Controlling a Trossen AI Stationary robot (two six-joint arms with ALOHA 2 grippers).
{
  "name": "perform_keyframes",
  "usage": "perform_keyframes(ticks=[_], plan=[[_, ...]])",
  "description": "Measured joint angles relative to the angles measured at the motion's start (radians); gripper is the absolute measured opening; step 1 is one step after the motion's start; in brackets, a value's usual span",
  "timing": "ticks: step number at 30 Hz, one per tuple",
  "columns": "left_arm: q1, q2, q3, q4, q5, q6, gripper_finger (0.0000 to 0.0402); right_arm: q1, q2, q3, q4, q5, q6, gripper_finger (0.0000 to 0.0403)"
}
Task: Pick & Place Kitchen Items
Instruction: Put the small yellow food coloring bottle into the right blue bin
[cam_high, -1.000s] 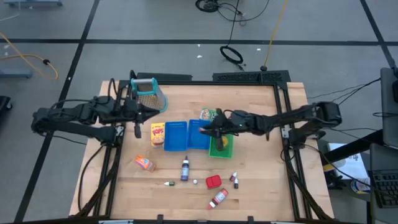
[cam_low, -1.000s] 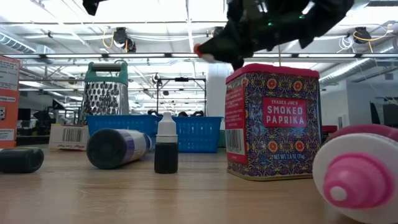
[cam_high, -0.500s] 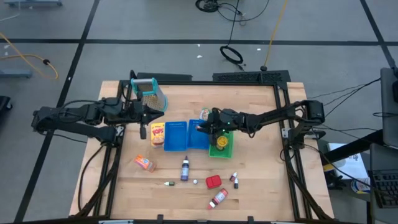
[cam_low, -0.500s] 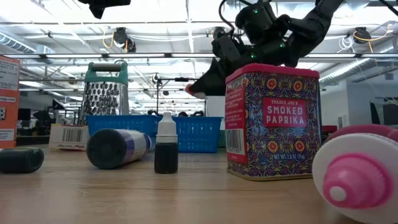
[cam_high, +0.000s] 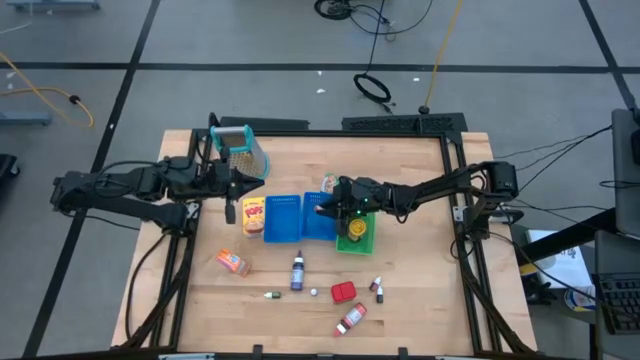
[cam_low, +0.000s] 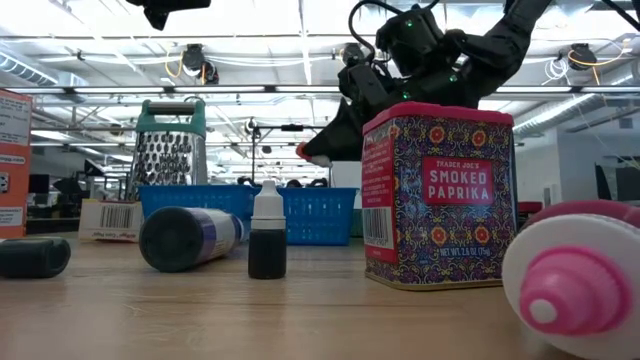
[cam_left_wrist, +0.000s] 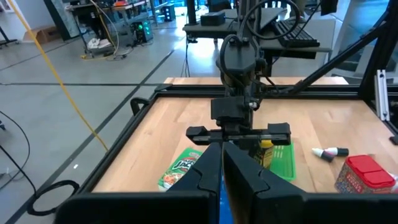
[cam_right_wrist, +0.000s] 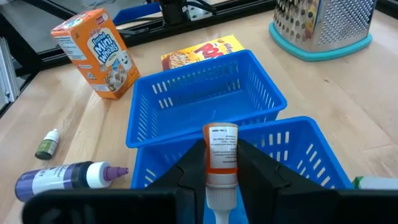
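Right wrist view | right pincer (cam_right_wrist: 221, 163) clamped on small bottle (cam_right_wrist: 221, 149) above blue tray (cam_right_wrist: 186, 99) | left pincer (cam_left_wrist: 221, 163) together over worktop (cam_left_wrist: 168, 130)

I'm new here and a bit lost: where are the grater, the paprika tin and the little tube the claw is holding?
grater (cam_right_wrist: 323, 25): right wrist view, on its metal face.
paprika tin (cam_low: 438, 195): low view, on its front label.
tube (cam_right_wrist: 222, 158): right wrist view, on its body between the dark fingers.
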Motion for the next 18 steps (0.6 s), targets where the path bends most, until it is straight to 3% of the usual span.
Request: perform_keyframes(ticks=[11, 18], plan=[[0.0, 0.0, 0.0, 0.0, 0.0, 0.0, 0.0021, 0.0, 0.0, 0.0, 0.016, -0.002, 0.0, 0.0105], [0.0, 0.0, 0.0, -0.001, 0.0, 0.0, 0.0021, 0.0, 0.0, 0.0, 0.052, -0.002, 0.0, 0.011]])
